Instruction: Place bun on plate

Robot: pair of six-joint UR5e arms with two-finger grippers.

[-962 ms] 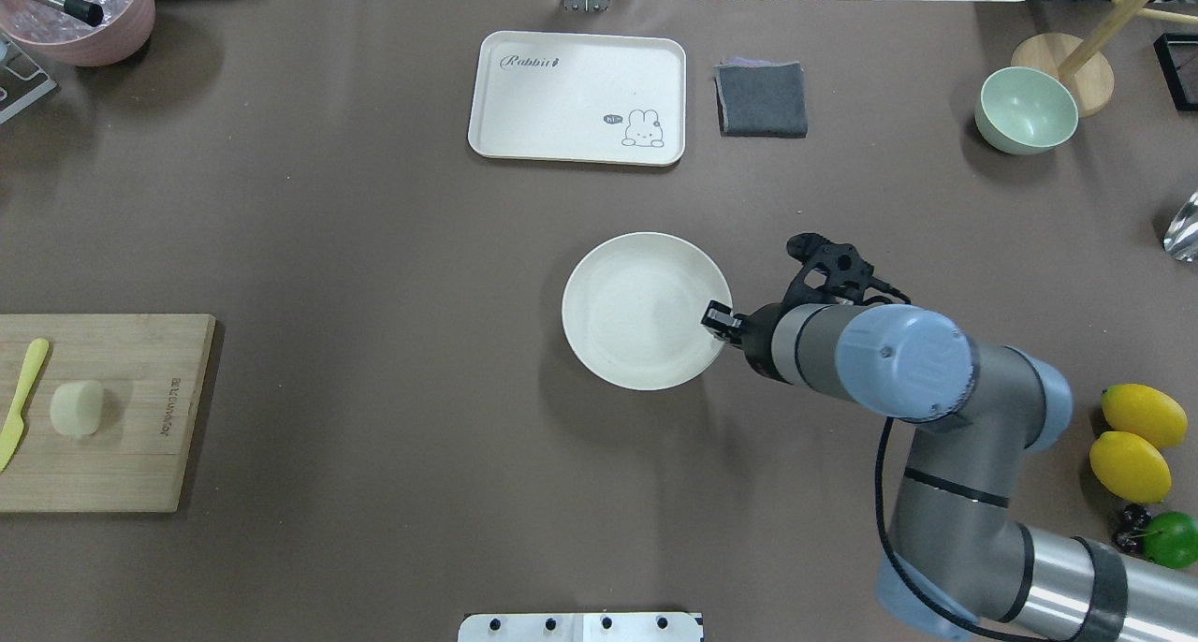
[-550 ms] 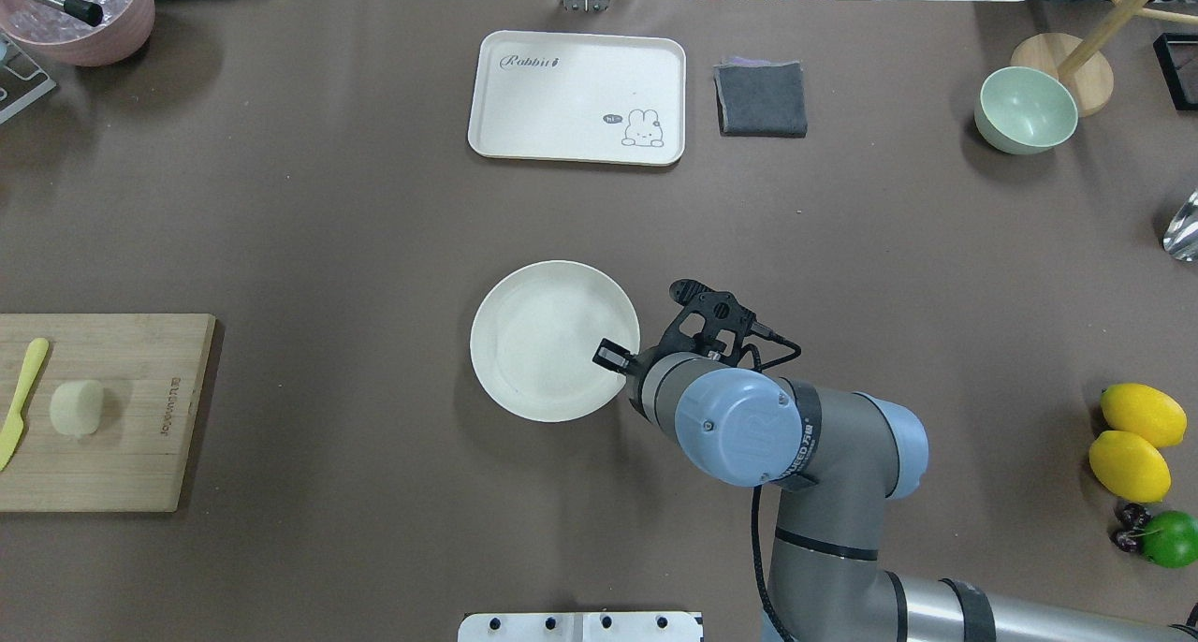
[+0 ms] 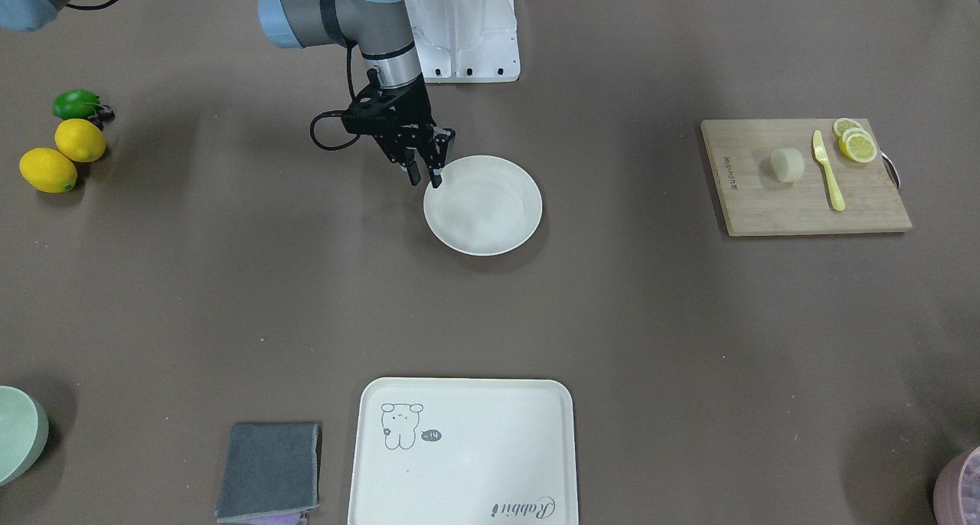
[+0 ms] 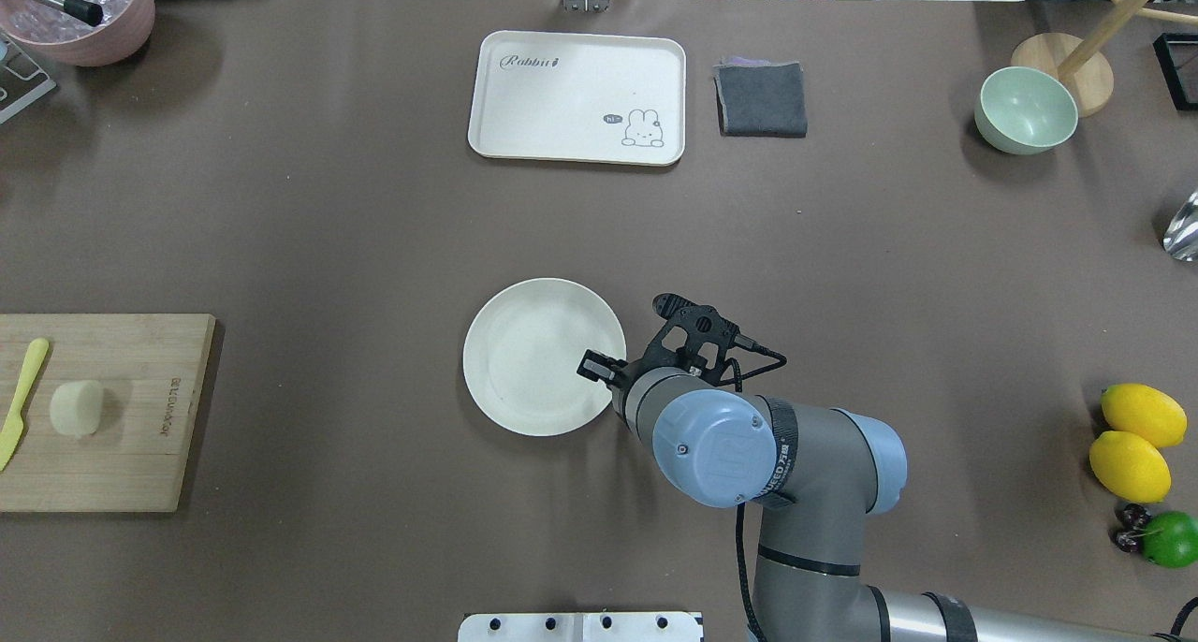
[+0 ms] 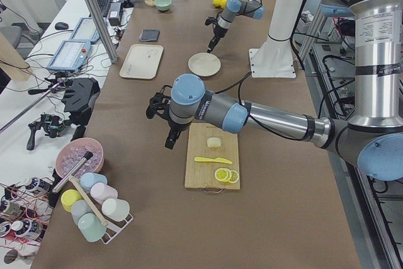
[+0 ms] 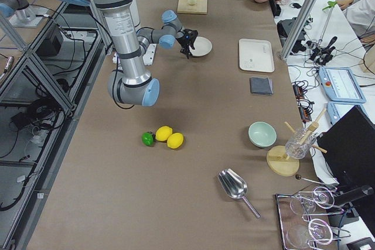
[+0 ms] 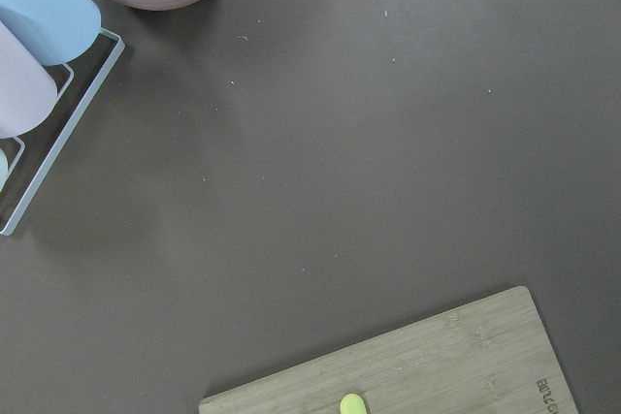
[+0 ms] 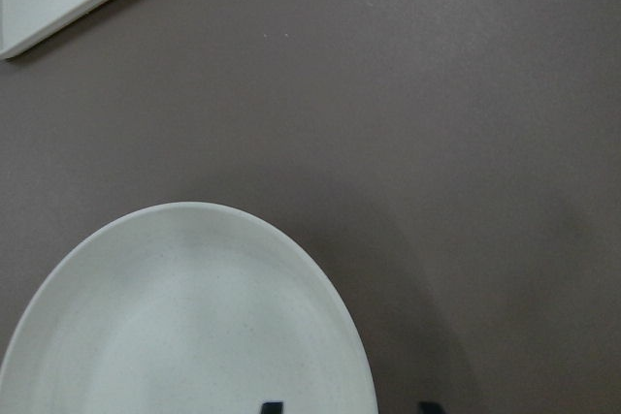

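The plate (image 3: 490, 211) is being let go at its rim by the right hand (image 3: 425, 179), after being dragged toward the bun (image 3: 786, 164), lying on the board (image 3: 766, 211) at the table's left edge. The left hand's opening cannot be told.

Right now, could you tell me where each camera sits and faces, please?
Front: across the table, facing the robot, steeply down; right arm at plate.
Overhead: behind the robot, looking forward and down; right arm.
Left side: table's left end, looking along it; left arm nearest.
Right side: table's right end; right arm nearest.
Left wrist: down at table and board corner; no robot part.
Right wrist: down at plate rim; jaws' tips at bottom.
Shared: front and overhead both show the bun on the board.
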